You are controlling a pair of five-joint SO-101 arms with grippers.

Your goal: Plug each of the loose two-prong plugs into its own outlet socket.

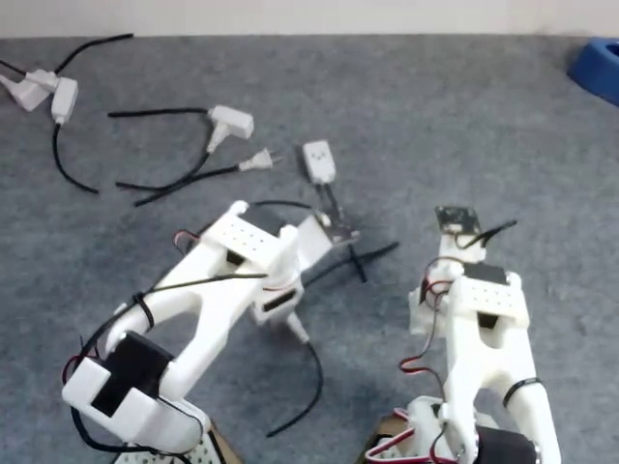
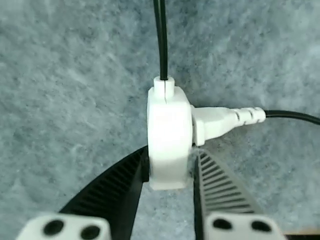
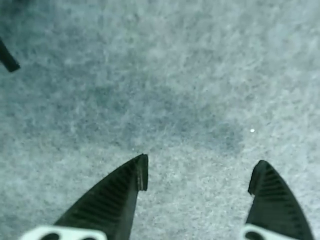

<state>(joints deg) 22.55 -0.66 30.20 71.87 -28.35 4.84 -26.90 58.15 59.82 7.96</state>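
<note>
My left gripper (image 2: 172,157) is shut on a white outlet socket (image 2: 169,137) resting on the grey carpet. A white two-prong plug (image 2: 222,120) sits pushed into the socket's side, its black cable trailing away. In the high view that plug (image 1: 296,330) shows beneath the left arm. A loose plug (image 1: 256,161) lies farther back beside a white socket (image 1: 318,160). Another white socket (image 1: 230,123) lies to their left. My right gripper (image 3: 197,175) hangs open over bare carpet, holding nothing.
A joined white plug and socket pair (image 1: 46,93) lies at the far left back. A blue object (image 1: 596,68) sits at the back right corner. Black cables (image 1: 174,179) cross the carpet between the sockets. The right arm (image 1: 479,314) stands at the front right.
</note>
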